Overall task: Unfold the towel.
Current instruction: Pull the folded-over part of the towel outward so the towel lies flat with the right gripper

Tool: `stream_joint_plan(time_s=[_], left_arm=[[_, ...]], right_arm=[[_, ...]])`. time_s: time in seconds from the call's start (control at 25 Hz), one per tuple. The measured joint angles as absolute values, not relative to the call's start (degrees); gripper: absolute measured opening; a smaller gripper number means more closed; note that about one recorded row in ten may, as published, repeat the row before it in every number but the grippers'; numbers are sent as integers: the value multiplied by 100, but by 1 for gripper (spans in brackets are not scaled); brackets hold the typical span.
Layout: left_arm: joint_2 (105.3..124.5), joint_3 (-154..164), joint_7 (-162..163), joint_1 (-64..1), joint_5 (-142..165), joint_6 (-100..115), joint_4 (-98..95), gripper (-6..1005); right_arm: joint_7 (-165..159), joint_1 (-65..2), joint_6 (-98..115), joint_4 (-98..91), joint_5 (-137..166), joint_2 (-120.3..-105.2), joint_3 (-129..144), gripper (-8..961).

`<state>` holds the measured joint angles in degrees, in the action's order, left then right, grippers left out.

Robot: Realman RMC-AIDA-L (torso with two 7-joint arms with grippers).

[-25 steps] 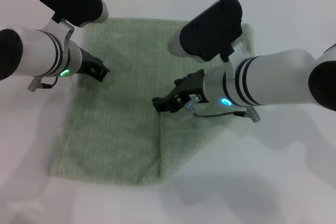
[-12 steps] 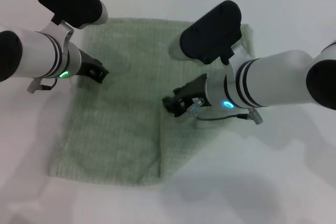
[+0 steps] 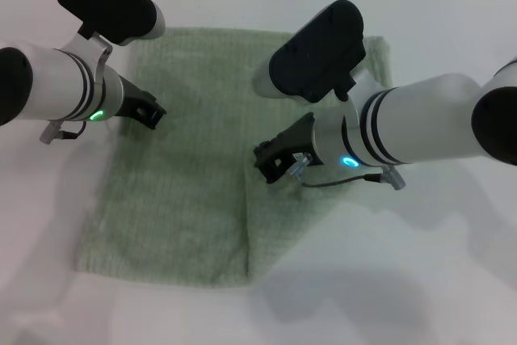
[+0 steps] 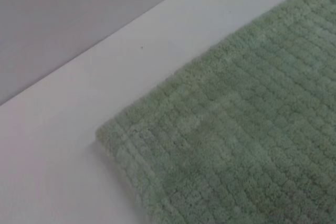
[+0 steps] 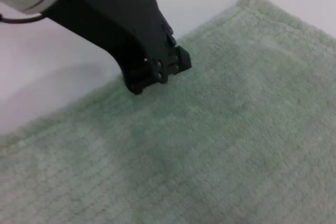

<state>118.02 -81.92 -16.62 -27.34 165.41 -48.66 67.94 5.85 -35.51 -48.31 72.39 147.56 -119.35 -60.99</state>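
The pale green towel (image 3: 190,167) lies flat on the white table, with a doubled layer on its right side ending in a straight edge (image 3: 246,224) down the middle. My right gripper (image 3: 269,164) is closing on the doubled layer, just right of that edge. My left gripper (image 3: 150,111) sits at the towel's left edge, toward the far side. The left wrist view shows one towel corner (image 4: 105,132) on the table. The right wrist view shows the towel (image 5: 236,129) and the left gripper (image 5: 155,69) at its edge.
The white table (image 3: 436,280) surrounds the towel on all sides. A grey wall (image 4: 63,14) rises behind the table's far edge. Both forearms reach over the towel's far half.
My right gripper has drawn back a little to the right, away from the doubled layer's edge. The towel and the left arm have not moved.
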Motion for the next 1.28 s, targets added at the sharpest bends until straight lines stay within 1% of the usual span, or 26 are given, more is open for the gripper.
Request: stream_joint_plan(time_s=[0.04, 0.48, 1.28], left_arm=[[11802, -8192, -1673, -2733, 16541, -4871, 6797, -2], [11811, -8191, -1751, -2735, 16541, -4901, 6783, -2], [11812, -8191, -1802, -2724, 16541, -4931, 6759, -1]], right_arm=[[590, -3541, -4890, 7310, 14773, -11934, -6101, 5], [593, -3357, -5763, 8276, 15273, -11910, -6199, 1], [580, -3023, -7786, 10298, 16234, -11921, -6198, 1]])
